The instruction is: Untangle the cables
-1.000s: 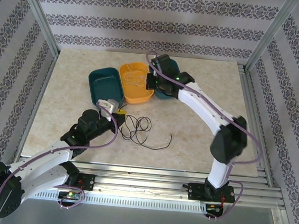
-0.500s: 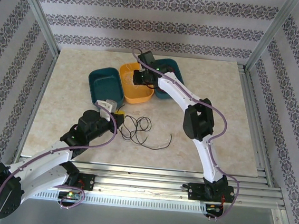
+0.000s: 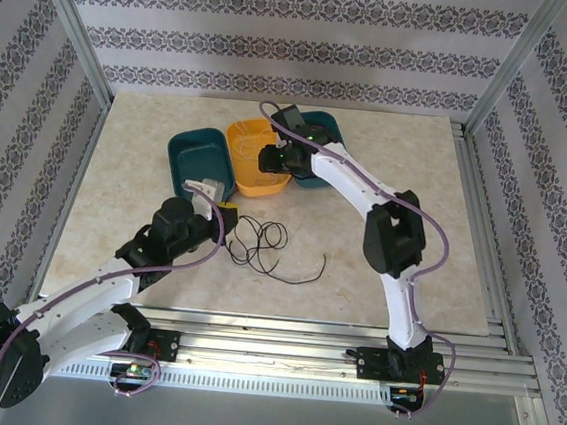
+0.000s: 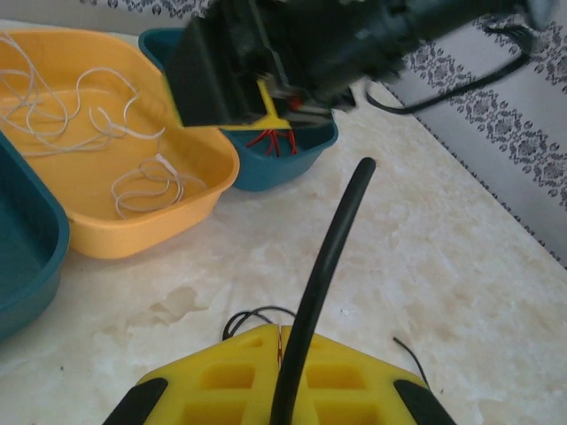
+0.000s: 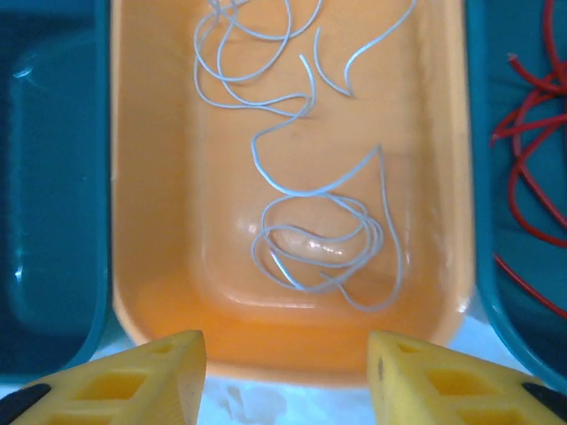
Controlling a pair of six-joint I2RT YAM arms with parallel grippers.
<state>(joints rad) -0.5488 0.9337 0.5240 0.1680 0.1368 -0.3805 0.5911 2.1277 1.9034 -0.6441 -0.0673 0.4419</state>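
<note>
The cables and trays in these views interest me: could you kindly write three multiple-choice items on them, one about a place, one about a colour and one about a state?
1. Where do the white cables lie?
A. on the table
B. in the yellow tray
C. in a teal tray

2. One teal tray holds cables. What colour are they?
A. red
B. black
C. white

3. How do the right gripper's fingers stand?
A. shut on a white cable
B. apart, nothing between them
C. shut on a red cable

Answers:
1 B, the right wrist view shows the pale loops inside the yellow tray.
2 A, red cables lie on its teal floor.
3 B, the two yellow fingers hang apart above the yellow tray's near rim.
</note>
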